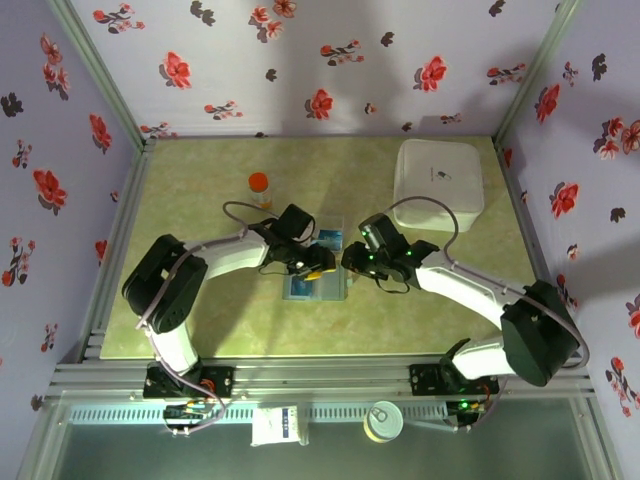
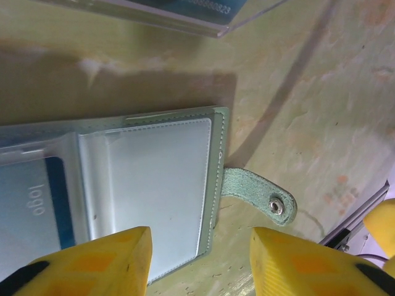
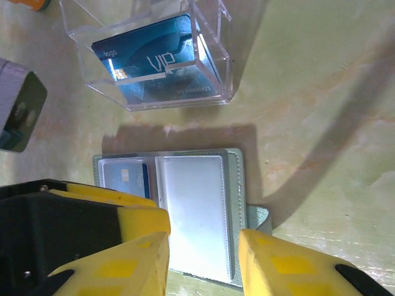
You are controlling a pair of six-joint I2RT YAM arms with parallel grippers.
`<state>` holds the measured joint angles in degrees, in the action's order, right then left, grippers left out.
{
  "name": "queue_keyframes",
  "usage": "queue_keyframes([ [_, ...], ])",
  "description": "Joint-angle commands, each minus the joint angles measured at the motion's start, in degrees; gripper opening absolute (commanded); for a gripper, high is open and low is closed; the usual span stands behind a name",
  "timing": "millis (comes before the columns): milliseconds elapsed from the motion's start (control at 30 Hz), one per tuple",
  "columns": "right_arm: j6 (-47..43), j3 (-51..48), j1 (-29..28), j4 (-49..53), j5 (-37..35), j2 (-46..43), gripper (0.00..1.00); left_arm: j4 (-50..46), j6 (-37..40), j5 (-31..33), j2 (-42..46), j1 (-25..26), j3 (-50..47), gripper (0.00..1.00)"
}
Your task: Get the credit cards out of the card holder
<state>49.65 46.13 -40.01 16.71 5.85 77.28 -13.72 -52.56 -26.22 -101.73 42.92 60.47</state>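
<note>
The card holder (image 1: 312, 287) lies open and flat on the table between both grippers. It is grey-green with clear sleeves (image 2: 154, 185) and a snap strap (image 2: 262, 196). A blue credit card (image 3: 128, 177) sits in its left sleeve, also seen as a blue credit card (image 2: 57, 203) in the left wrist view. The right sleeve (image 3: 194, 209) looks empty. My left gripper (image 2: 200, 262) is open, hovering over the holder's strap-side corner. My right gripper (image 3: 203, 262) is open above the holder's right panel, holding nothing. Another blue credit card (image 3: 154, 61) marked VIP lies in a clear box.
The clear plastic box (image 1: 328, 238) stands just behind the holder. A small orange-capped bottle (image 1: 259, 187) is at the back left, and a big white rounded box (image 1: 438, 175) at the back right. Flowered walls enclose the table.
</note>
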Motion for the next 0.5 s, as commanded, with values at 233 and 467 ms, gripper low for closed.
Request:
queue_keyframes([
  [233,-0.93,-0.43,0.46,0.31,0.67,-0.30,0.35,-0.99,1.36,-0.24,0.14,0.16,1.98,0.45],
  [467,-0.16,0.52,0.10,-2.46,4.06,2.74,0.32,-1.46,1.91,1.39,4.85,-2.41,-1.38,0.42],
])
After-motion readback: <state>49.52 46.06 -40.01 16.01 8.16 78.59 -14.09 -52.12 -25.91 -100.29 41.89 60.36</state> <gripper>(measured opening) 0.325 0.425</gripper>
